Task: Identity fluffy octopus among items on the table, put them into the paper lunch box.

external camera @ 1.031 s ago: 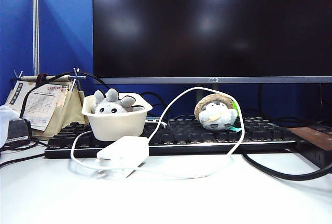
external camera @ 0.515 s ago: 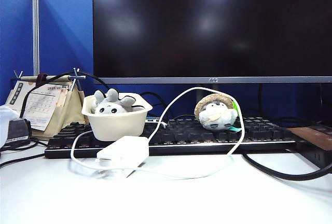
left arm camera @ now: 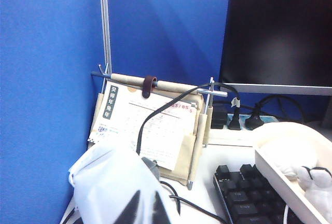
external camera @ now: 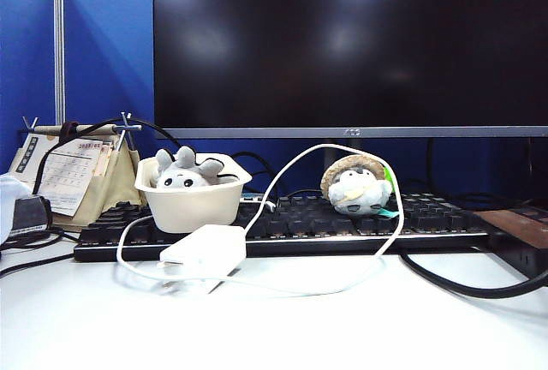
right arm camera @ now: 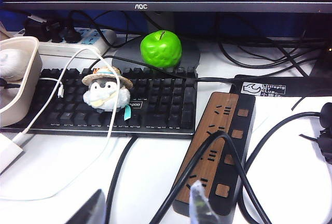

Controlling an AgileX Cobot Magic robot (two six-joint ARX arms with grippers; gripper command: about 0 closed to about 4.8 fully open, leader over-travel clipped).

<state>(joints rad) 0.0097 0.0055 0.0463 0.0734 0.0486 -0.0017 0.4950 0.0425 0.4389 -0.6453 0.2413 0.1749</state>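
Fluffy octopus (external camera: 183, 173) inside paper lunch box (external camera: 193, 205); right gripper (right arm camera: 148, 208) part open, left gripper (left arm camera: 147, 211) shut.

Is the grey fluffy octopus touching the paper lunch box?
Touching. The exterior view shows the fluffy octopus sitting inside the paper lunch box, its body tucked below the rim.

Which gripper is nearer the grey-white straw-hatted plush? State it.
Right. The right gripper hangs near the brown power strip, facing the plush; the left gripper is by the paper calendar, past the cream lunch box.
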